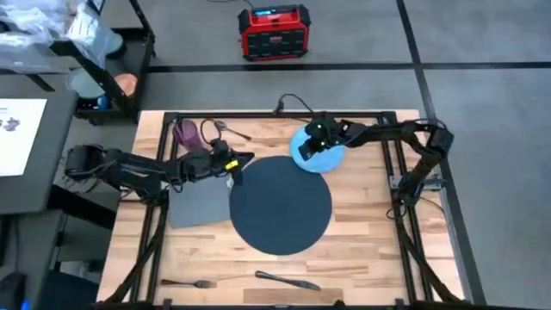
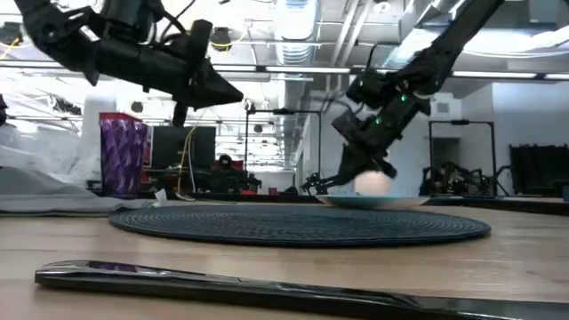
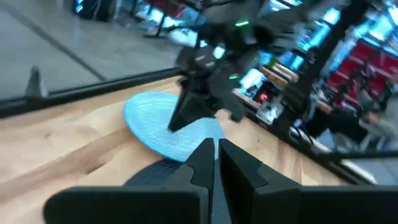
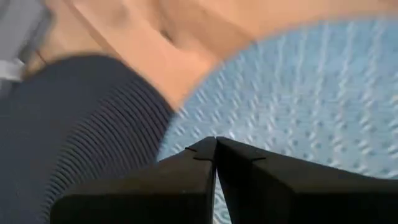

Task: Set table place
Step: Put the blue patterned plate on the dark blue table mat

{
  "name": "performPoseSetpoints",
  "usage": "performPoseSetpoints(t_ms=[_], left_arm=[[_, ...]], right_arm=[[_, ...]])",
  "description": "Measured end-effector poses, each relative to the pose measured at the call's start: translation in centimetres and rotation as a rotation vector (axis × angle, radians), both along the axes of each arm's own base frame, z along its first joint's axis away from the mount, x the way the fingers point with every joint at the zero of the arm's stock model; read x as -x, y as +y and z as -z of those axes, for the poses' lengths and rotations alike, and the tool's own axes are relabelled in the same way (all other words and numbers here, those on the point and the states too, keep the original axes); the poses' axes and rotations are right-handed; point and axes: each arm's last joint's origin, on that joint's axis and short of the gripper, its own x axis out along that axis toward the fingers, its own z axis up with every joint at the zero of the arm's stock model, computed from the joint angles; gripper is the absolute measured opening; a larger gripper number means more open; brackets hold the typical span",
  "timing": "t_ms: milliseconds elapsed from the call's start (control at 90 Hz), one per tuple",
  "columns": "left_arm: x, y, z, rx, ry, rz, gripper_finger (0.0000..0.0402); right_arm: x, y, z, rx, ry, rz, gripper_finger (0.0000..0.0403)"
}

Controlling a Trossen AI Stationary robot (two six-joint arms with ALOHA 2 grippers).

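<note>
The place is a round dark mat (image 1: 280, 211) in the middle of the table (image 1: 370, 258). A light blue plate (image 1: 327, 157) lies at the mat's far right edge and just overlaps it. My right gripper (image 1: 306, 151) is over the plate's left part, shut and empty. It also shows in the low view (image 2: 348, 182). My left gripper (image 1: 245, 160) hovers shut and empty over the mat's far left edge, well above it (image 2: 233, 92). My right gripper has nothing between its two fingers, above the plate on the side toward the mat. The fingers slant down from the table's far right. The plate lies nearly flat, its low side on the table and the mat's edge (image 2: 373, 203).
A grey napkin (image 1: 196, 205) lies left of the mat, under my left arm. A purple cup (image 1: 183, 133) and a spoon (image 1: 232, 131) sit at the far left. A fork (image 1: 185, 282) and a knife (image 1: 288, 281) lie along the near edge.
</note>
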Motion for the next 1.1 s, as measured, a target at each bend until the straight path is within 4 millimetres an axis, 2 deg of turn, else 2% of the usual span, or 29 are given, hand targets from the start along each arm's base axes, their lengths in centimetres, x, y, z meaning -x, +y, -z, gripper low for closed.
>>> performPoseSetpoints(t_ms=[233, 400, 511, 667, 778, 933, 1100], left_arm=[[-4.7, 2.9, 0.7, 0.120, 0.031, 0.099, 0.0006], [-8.3, 6.1, 2.4, 0.215, 0.061, 0.179, 0.0006], [-9.5, 8.2, 3.4, 0.268, 0.065, 0.220, 0.0006], [-9.8, 10.3, 3.6, 0.279, 0.051, 0.220, 0.0006], [-9.5, 11.5, 3.2, 0.262, 0.045, 0.198, 0.0006], [-9.0, 13.1, 3.2, 0.316, 0.088, 0.143, 0.0006], [-9.3, 13.9, 2.8, 0.336, 0.141, 0.126, 0.0014]], right_arm=[[2.3, 0.2, -4.0, 0.014, -0.044, 0.046, 0.0000], [5.7, 0.4, -4.2, -0.029, -0.009, 0.125, 0.0000], [8.1, 1.1, -3.6, -0.046, -0.015, 0.177, 0.0000], [11.1, 2.3, -2.2, -0.073, -0.051, 0.255, 0.0000], [12.5, 2.8, -1.6, -0.068, -0.087, 0.292, 0.0000], [13.6, 3.1, -0.6, -0.091, -0.076, 0.333, 0.0000], [14.3, 3.5, 0.9, -0.106, -0.063, 0.350, 0.0000]])
